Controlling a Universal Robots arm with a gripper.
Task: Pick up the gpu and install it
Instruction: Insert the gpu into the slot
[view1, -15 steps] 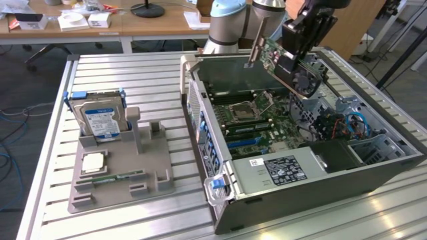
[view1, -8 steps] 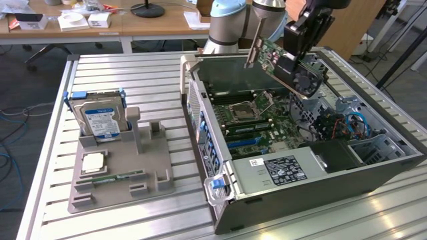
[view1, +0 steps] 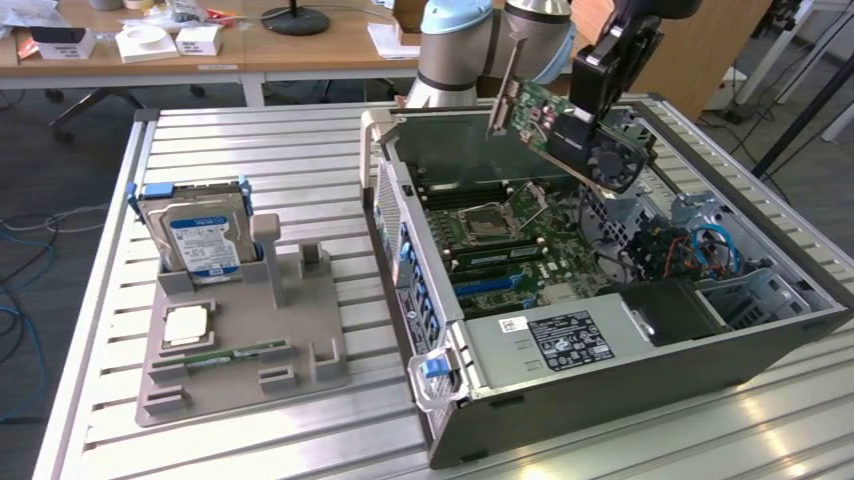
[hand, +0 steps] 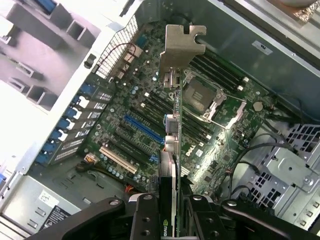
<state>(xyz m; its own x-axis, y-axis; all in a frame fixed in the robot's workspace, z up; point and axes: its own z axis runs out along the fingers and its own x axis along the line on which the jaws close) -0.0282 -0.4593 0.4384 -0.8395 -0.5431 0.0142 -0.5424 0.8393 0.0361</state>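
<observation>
Hanging over the open computer case (view1: 641, 400) and its motherboard (view1: 501, 240), the end effector (view1: 601, 95) clamps the gpu (view1: 550, 115); a hard drive (view1: 200, 235) stands at the case's nine o'clock.

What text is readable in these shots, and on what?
"NVIDIA": seemingly, partly cut off, on the gpu at its gripped end.
"DELL": apparently, printed on the motherboard.
The power supply label is too small to read.
The hard drive label is too small to read.
</observation>
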